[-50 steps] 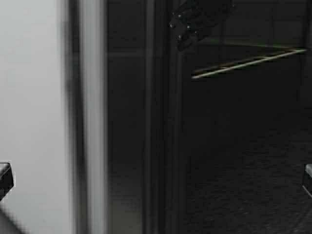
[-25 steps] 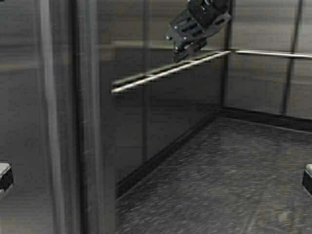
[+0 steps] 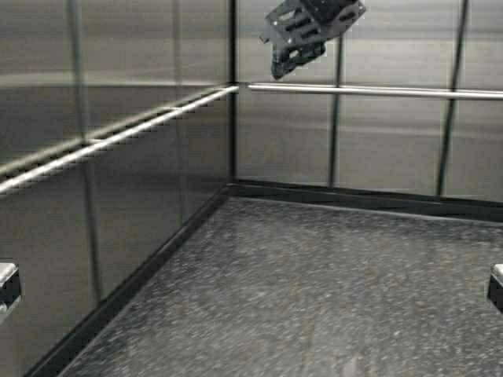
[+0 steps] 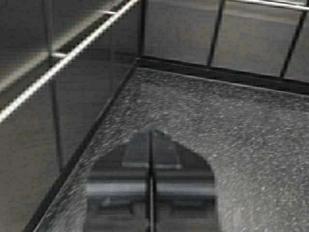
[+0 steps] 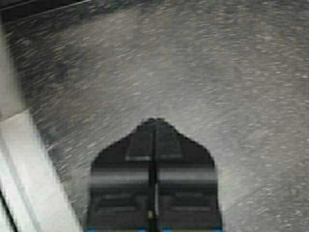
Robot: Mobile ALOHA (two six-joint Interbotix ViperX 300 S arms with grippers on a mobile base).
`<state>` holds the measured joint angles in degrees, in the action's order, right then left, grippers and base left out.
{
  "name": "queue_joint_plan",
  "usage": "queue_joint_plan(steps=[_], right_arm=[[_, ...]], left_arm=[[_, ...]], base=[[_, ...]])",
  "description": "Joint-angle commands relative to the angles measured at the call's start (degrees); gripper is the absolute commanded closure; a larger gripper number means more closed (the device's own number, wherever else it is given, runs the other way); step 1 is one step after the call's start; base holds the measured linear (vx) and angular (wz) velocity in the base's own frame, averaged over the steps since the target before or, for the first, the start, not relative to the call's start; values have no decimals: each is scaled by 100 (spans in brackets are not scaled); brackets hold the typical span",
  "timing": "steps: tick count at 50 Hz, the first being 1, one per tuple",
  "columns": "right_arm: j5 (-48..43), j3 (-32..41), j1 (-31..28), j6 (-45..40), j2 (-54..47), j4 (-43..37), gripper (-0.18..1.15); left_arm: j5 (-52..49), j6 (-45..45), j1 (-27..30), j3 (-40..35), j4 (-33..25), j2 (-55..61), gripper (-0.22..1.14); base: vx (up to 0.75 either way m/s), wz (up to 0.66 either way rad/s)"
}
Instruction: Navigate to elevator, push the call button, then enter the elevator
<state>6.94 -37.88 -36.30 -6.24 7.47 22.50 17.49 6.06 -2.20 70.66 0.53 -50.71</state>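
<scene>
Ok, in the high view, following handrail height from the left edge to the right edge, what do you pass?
Side-wall handrail → corner of the elevator → raised gripper just above rail height → back-wall handrail running to the right edge.

Light was fairly bright and uneven. The flat steel handrail (image 3: 118,137) caught a bright glare line at frame left. The speckled dark floor (image 5: 217,72) smeared with motion blur in the right wrist view.

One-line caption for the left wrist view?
Shut left gripper poised above the elevator's speckled floor near the handrail corner.
</scene>
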Motion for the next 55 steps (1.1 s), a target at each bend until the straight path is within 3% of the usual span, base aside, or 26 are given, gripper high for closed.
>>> queue_joint_plan(steps=[1,40,48,55], right_arm=[[53,123,9,9,281,-18,91],[62,-272,325,-9,519,-35,91],[70,176,545,18,229,-26,91],[79,-413,694,0,105,-26,91]], left_arm=[[44,-9,18,-141,9,53,89],[62,123,-9,-26,9,-290,89],[18,-62,18,-193,26,185,89],[-18,-9,-97,-44,9,237,89]], base=[[48,-27],[46,-23],[36,-42],[43,-28]])
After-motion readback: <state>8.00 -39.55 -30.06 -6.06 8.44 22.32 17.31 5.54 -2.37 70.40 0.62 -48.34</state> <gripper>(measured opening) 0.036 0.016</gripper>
